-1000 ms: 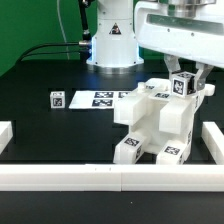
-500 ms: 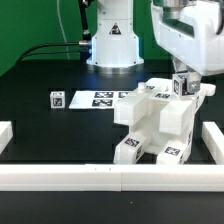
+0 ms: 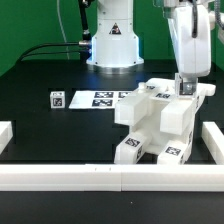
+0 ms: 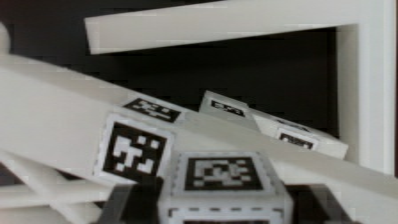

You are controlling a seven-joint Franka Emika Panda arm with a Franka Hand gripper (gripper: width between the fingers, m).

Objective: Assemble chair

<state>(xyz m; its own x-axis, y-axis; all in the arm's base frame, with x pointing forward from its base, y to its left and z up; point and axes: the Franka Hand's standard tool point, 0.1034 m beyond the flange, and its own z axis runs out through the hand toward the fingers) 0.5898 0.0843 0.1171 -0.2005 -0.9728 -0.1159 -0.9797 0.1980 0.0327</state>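
The partly built white chair (image 3: 152, 122) stands at the exterior view's right, with tags on its lower ends. My gripper (image 3: 187, 86) reaches down onto its upper back edge and is shut on a white tagged chair part (image 3: 186, 90) that stands there. In the wrist view the gripper (image 4: 222, 207) holds that part (image 4: 222, 172) tag up, with a dark finger (image 4: 135, 203) on each side. Slanted tagged chair pieces (image 4: 135, 146) lie just beyond it. A small loose tagged chair piece (image 3: 56, 99) lies on the black table at the exterior view's left.
The marker board (image 3: 104, 98) lies flat behind the chair. Long plain white rails fence the table at the front (image 3: 90, 177), the exterior view's right (image 3: 213, 140) and left (image 3: 4, 132). A rail corner (image 4: 214, 30) shows in the wrist view. The arm's base (image 3: 110, 40) stands at the back.
The arm's wrist has turned in place, so its white housing now looks narrower. The held part stays at the chair's upper back edge.
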